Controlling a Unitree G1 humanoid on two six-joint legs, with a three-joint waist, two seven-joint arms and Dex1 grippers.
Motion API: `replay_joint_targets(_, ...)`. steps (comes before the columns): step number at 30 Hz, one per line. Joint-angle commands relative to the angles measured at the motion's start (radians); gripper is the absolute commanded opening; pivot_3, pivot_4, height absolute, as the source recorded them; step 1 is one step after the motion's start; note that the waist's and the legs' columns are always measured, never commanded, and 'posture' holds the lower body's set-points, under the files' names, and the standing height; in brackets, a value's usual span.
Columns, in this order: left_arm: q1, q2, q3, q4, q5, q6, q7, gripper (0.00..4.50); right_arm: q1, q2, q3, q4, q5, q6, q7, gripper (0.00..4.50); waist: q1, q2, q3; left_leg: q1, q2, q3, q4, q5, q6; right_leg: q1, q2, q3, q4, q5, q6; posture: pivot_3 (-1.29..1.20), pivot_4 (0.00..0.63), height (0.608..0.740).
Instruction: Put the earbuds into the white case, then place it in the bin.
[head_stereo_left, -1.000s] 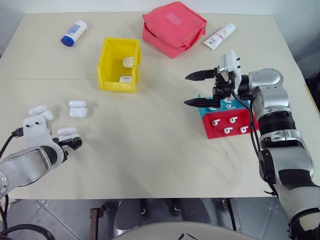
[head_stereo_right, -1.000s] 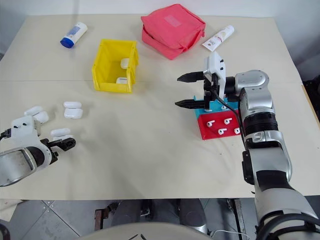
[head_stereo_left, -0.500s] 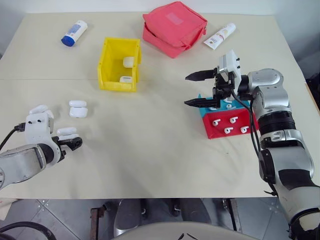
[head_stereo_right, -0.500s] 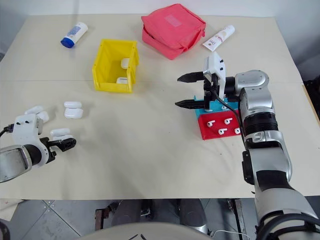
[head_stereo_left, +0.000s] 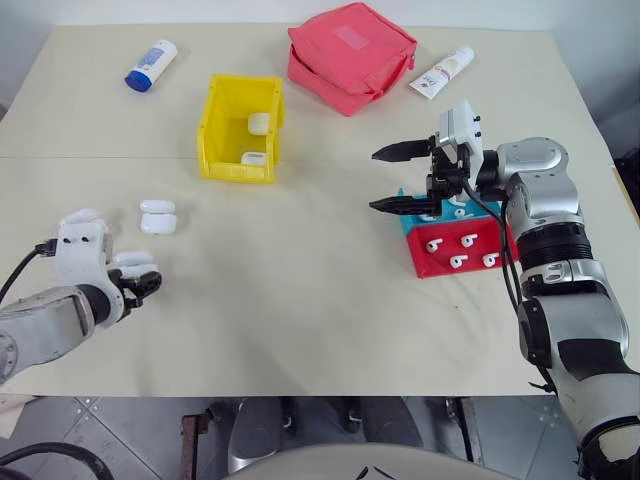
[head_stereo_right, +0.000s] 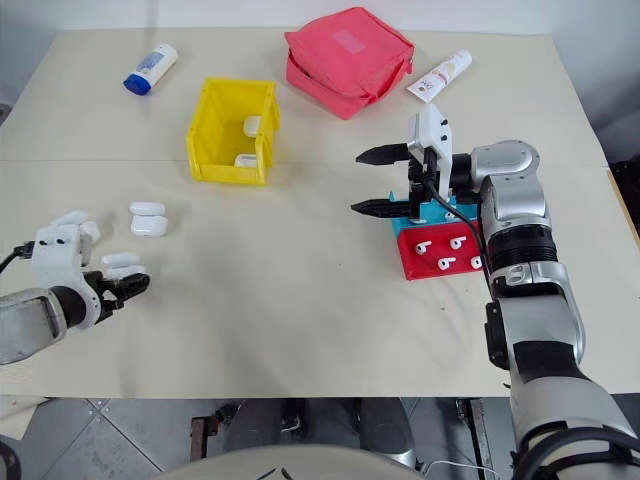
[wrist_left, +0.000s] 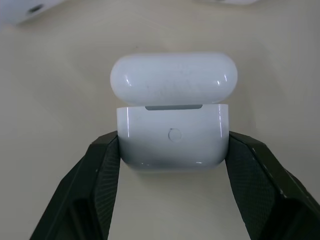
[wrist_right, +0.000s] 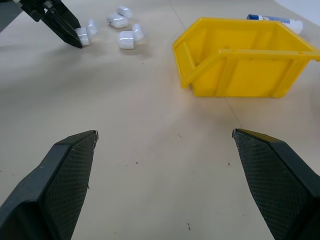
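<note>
The left gripper (wrist_left: 172, 150) clamps the small glossy white plastic earbud case (wrist_left: 172, 120), lid ajar, well apart from the tall yellow plastic bin (head_stereo_left: 240, 128). Light, rigid and slippery; grip the lower body's flat sides. The right gripper (head_stereo_left: 400, 180) hovers open over the earbud trays.

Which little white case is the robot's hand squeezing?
The white case nearest the table's front edge, pinched between the left hand's black fingers, lid flipped up. The other loose cases lie untouched behind it.

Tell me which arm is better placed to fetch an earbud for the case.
Right. The right pincer is open and empty just above the trays holding the earbuds, while the left pincer is shut on the white case, lid open.
</note>
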Motion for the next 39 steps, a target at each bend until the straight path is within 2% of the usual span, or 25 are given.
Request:
replay_joint_targets(1,0.040,-0.049,0.029,-0.133,0.246,-0.178,-0.268,2.78,0.015,-0.029,-0.022,-0.070,0.014,0.015,-0.017,4.50,0.000,0.000,0.000,0.000,0.000,0.000,-0.001,0.000,0.000,0.000,0.000,0.000,0.000,0.000,0.000,0.00,0.150,0.740)
replay_joint_targets(6,0.052,-0.169,-0.008,-0.162,0.476,-0.431,-0.630,2.78,0.069,-0.050,-0.027,-0.152,0.022,0.054,-0.042,4.50,0.001,0.000,0.000,-0.001,-0.001,0.001,-0.001,0.000,0.000,-0.001,0.001,0.000,-0.001,0.000,0.000,0.00,0.150,0.740)
replay_joint_targets(10,-0.057,-0.303,-0.109,-0.059,0.643,-0.797,-1.079,2.78,0.158,-0.071,-0.032,-0.286,0.016,0.113,-0.118,4.50,0.006,0.000,0.000,-0.001,-0.001,0.002,-0.001,0.000,0.000,-0.001,0.000,-0.001,-0.001,0.000,0.000,0.00,0.150,0.740)
replay_joint_targets(14,-0.203,-0.397,-0.193,0.096,0.722,-0.950,-1.312,2.78,0.235,-0.080,-0.038,-0.422,0.002,0.225,-0.250,4.50,0.005,0.001,0.000,-0.001,-0.001,0.002,0.000,0.000,0.000,-0.001,0.001,-0.002,0.000,0.000,0.000,0.00,0.150,0.740)
replay_joint_targets(17,-0.312,-0.472,-0.238,0.183,0.745,-0.990,-1.389,2.78,0.288,-0.065,-0.080,-0.540,0.040,0.362,-0.374,4.50,0.005,0.001,0.000,-0.001,-0.001,0.002,0.000,0.000,0.000,-0.002,0.000,-0.001,0.001,0.000,0.001,0.00,0.150,0.740)
replay_joint_targets(22,-0.451,-0.580,-0.274,0.310,0.767,-1.020,-1.468,2.78,0.449,-0.032,-0.197,-0.778,0.137,0.461,-0.536,4.50,0.005,0.000,0.000,-0.002,0.000,0.000,0.000,0.000,0.000,-0.002,0.000,-0.002,0.002,0.001,0.001,0.00,0.150,0.740)
replay_joint_targets(30,-0.563,-0.690,-0.334,0.422,0.790,-1.006,-1.559,2.78,0.725,-0.083,-0.353,-1.011,0.257,0.436,-0.564,4.50,0.010,0.000,0.000,-0.003,-0.003,-0.001,0.000,0.000,0.003,0.000,-0.002,-0.003,-0.001,0.002,0.004,0.00,0.150,0.740)
replay_joint_targets(34,-0.583,-0.721,-0.350,0.453,0.787,-0.982,-1.602,2.78,0.817,-0.200,-0.367,-1.016,0.184,0.406,-0.548,4.50,0.008,0.000,0.001,-0.002,-0.003,-0.001,0.000,0.000,0.003,0.001,-0.002,-0.003,-0.001,0.002,0.005,0.00,0.150,0.740)
replay_joint_targets(39,-0.591,-0.754,-0.368,0.495,0.789,-0.955,-1.653,2.78,0.879,-0.378,-0.365,-1.032,0.165,0.484,-0.508,4.50,0.007,0.000,0.001,-0.001,-0.003,-0.001,0.000,0.001,0.004,0.001,-0.002,-0.003,-0.001,0.002,0.005,0.00,0.150,0.740)
